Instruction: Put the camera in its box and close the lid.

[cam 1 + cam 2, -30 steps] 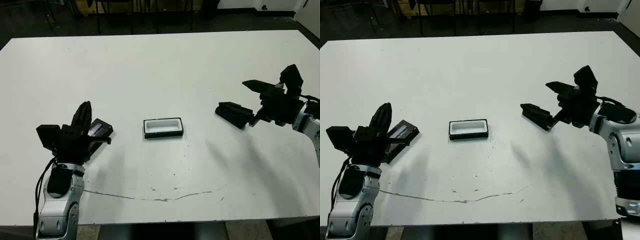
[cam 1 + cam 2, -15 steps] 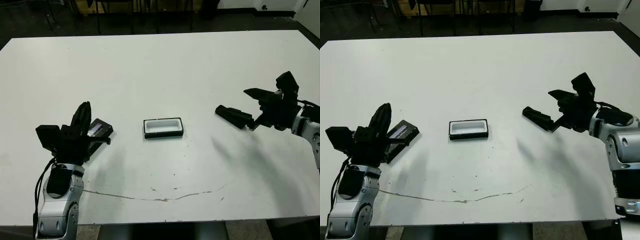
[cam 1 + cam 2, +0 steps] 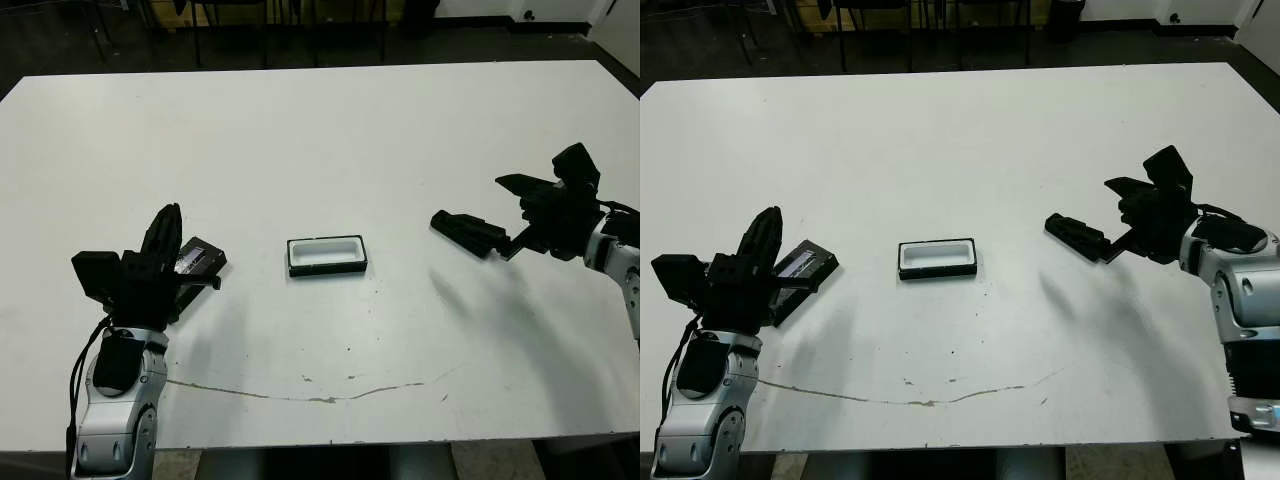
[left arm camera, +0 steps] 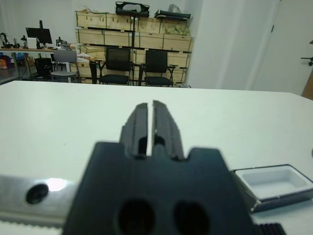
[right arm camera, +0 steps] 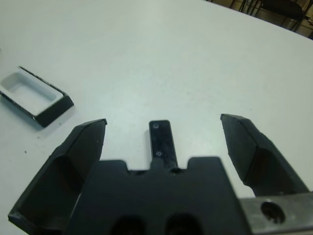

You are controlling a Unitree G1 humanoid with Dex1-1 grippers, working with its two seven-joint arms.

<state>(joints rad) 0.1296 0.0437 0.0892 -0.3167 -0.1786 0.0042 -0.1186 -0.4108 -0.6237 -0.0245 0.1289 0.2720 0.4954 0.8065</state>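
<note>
Two grippers, unlike in state; right gripper (image 3: 1127, 212) spread wide, its fingers (image 5: 83, 147) well apart with nothing between them, poised just beside the near end of the camera (image 3: 1077, 236) and not touching it; in the right wrist view, camera (image 5: 163, 143) lying flat on the table (image 3: 320, 130) in the gap between the two fingers, lengthwise along them, untouched; left gripper (image 3: 165, 232) with fingers (image 4: 139, 126) pressed almost together, only a thin slit between, clamped on nothing; fingertips hanging beyond the far left side of the lid (image 3: 199, 260), contact impossible to tell from the head views; lid lying flat at the table's left, greyish print facing up; box (image 3: 327, 254) open near the table's middle, white lining showing, nothing inside, well apart from both camera and lid; camera well to the right of the box, slanted on the white surface; compared with a second ago, right gripper drawn back toward the table's right edge and away from the camera, upper finger shifted rightward, spread about as wide as before; camera still partly overlapped by the lower finger; left gripper, lid and box unchanged in place.
</note>
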